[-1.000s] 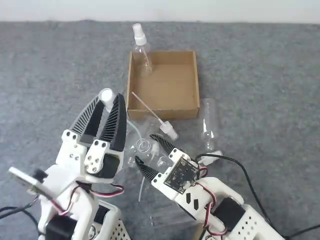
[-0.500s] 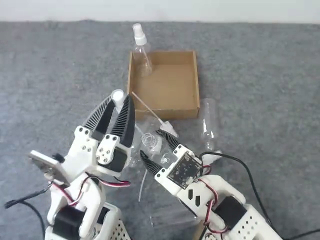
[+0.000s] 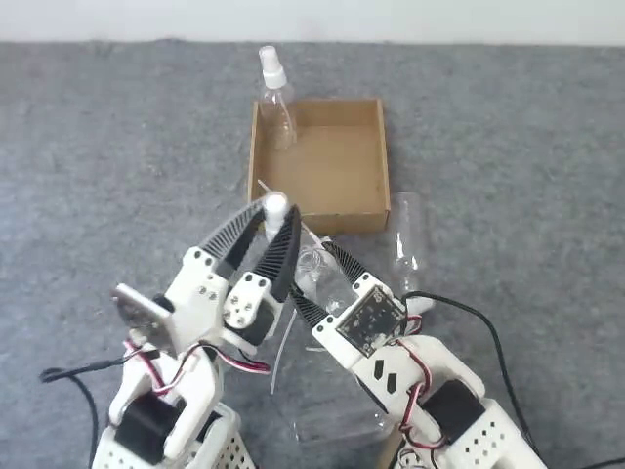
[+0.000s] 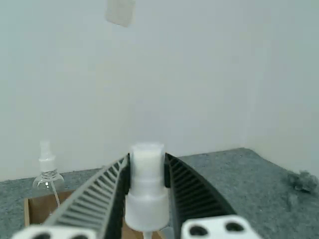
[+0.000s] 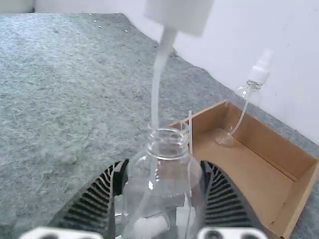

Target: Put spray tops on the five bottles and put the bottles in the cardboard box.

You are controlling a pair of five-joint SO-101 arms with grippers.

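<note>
Spray top [image 4: 146,186] and clear bottle [image 5: 160,174], held just near of the cardboard box [image 3: 366,161] above the grey table [image 3: 117,147]. Compared with a second ago, the left gripper [image 3: 274,215] has swung right and down, carrying the spray top from beside the box's near-left corner to a place directly over the clear bottle. The right gripper [image 3: 311,272] has brought that bottle a little closer to the box. The spray top is white, with a thin pale tube hanging beneath it — the tube's lower part passes into the open threaded neck. The clear bottle stands upright, uncapped. Left gripper: fingers closed on the spray top. Right gripper: fingers clamped on the clear bottle's body. A capped bottle [image 3: 274,98] stands in the box's far-left corner — a capless bottle [image 3: 405,239] lies just right of the box.
</note>
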